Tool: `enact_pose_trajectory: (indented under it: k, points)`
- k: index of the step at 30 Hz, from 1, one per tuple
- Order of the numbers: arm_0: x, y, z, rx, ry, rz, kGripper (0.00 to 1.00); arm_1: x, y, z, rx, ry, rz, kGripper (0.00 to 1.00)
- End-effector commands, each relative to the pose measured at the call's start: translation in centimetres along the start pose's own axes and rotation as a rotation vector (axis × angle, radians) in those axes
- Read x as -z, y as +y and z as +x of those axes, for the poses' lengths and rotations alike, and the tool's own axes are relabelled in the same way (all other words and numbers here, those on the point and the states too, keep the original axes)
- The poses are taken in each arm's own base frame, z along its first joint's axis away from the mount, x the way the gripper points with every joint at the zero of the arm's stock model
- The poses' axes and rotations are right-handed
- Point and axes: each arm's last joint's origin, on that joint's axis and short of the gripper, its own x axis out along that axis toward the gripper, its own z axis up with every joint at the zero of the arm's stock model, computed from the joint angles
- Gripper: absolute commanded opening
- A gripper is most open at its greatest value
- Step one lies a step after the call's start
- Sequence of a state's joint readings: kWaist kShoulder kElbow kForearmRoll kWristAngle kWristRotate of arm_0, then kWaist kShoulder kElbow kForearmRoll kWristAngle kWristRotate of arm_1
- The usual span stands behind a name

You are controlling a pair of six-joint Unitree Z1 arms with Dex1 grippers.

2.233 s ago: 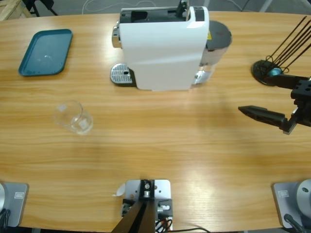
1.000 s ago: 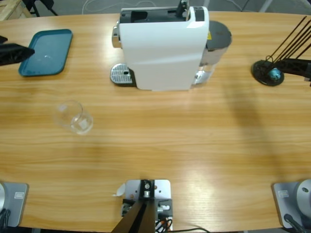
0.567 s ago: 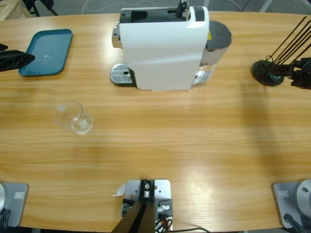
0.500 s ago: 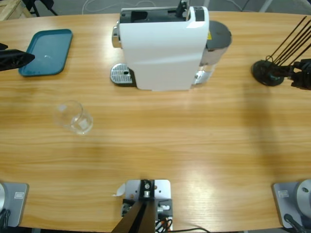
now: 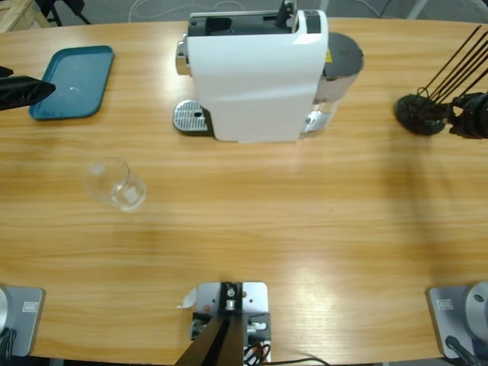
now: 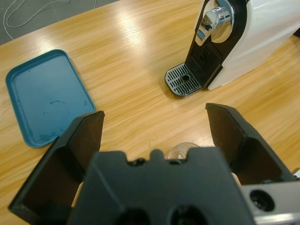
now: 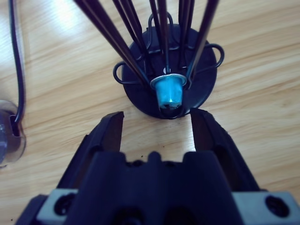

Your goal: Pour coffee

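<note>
Since two seconds ago my left gripper [image 5: 23, 90] has appeared, open, at far left beside the teal tray [image 5: 72, 81]; my right gripper [image 7: 157, 124], open, has moved up to the capsule holder [image 7: 169, 79]. Empty glass [image 5: 114, 183] lower left; no coffee visible; pouring not begun.

The left pincer [image 6: 154, 136] has its two black jaws spread wide, with nothing between them. It enters the high view only a little, at the left edge [image 5: 23, 90]. The right pincer [image 7: 157, 129] is also spread, empty, showing at the right edge [image 5: 469, 114].
</note>
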State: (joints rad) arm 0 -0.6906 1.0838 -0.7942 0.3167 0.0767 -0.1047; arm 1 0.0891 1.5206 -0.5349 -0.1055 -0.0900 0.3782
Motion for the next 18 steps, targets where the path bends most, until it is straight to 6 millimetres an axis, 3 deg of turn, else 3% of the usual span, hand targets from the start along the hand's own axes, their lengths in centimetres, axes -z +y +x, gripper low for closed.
enact_pose_trajectory:
  k: [1, 18]
  points:
    - [1.18, 0.12, 0.87, 0.001, 0.042, -0.001, 0.931, 0.46, -0.25, 1.78, 0.019, 0.048, -0.006, 0.6]
    - [1.37, 0.09, 0.97, 0.011, 0.043, -0.002, 0.931, -0.4, -0.59, 2.54, 0.051, 0.02, 0.013, 0.6]
